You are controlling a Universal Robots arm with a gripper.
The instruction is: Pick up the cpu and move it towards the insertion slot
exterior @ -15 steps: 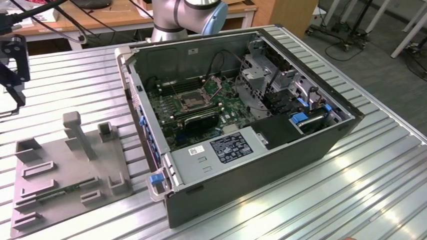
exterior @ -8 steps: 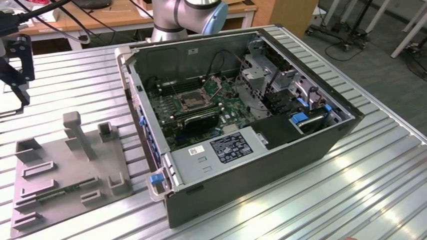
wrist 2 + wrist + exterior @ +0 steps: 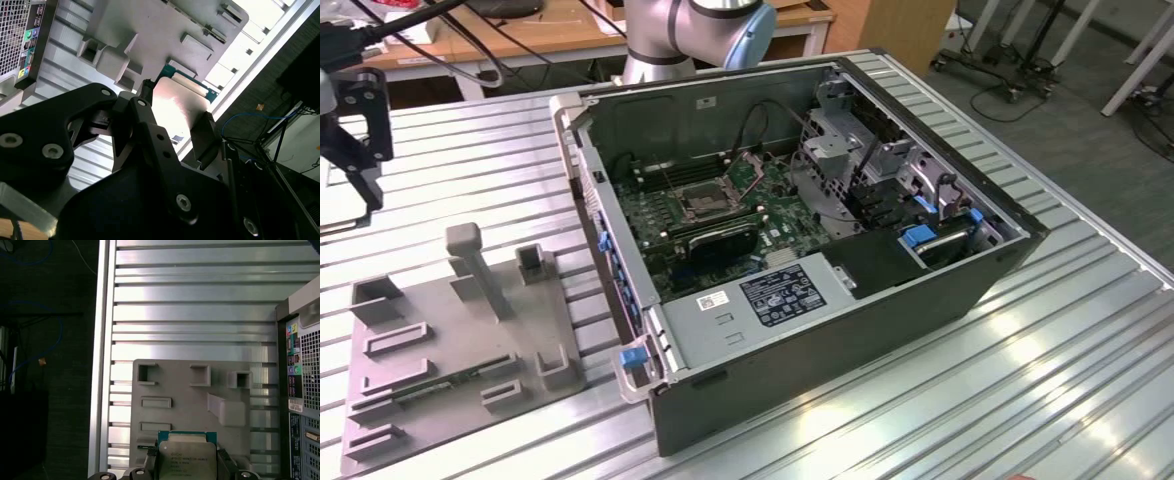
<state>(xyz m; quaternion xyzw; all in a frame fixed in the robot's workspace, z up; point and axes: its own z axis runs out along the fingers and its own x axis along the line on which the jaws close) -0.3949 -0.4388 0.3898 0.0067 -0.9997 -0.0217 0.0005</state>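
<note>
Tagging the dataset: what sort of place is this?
Probably a robotics lab bench for PC assembly: an open computer case on a ribbed aluminium table, a grey fixture tray beside it, a wooden desk behind. The pincer holds the cpu.

Glossy metal cpu (image 3: 187, 460), matt plastic tray (image 3: 175, 375), ribbed metal table (image 3: 190, 305)
</note>
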